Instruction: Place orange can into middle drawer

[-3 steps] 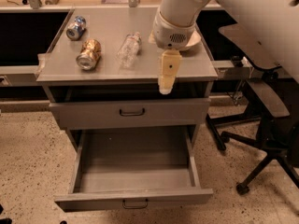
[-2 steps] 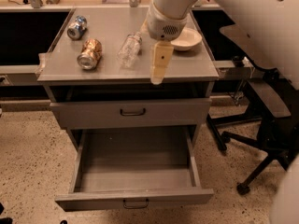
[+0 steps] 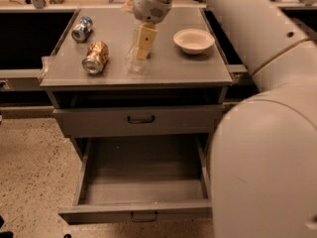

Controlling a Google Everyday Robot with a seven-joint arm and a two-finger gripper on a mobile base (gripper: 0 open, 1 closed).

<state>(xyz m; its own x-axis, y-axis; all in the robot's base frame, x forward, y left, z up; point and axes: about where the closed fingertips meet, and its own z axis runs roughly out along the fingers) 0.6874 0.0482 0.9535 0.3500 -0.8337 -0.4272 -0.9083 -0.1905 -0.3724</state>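
1. Hovering over the middle of the cabinet's top surface (image 3: 188,68), the gripper (image 3: 140,53) points down. It sits right above or in front of the clear bottle (image 3: 133,64); contact can't be judged.
2. Jaws are wide open, overlapping in view into one tan block, with nothing between them.
3. The orange can (image 3: 95,57) lies on its side on the left part of the surface, silver end toward the camera. It is well left of the gripper and not touching it.
4. The blue-and-silver can (image 3: 82,29) also lies on its side, farther back left, near the orange can but apart from it.
5. The white bowl (image 3: 194,39) sits upright on the right part of the surface, to the right of the gripper.
6. The middle drawer (image 3: 143,170) is pulled out at the bottom of the cabinet and has nothing in it. Its dark bar handle (image 3: 144,216) faces front.
7. The upper drawer (image 3: 99,120) just above it is closed.
8. The white arm (image 3: 257,43) comes in from the right, and its large body fills the lower right of the view, hiding the open drawer's right edge.
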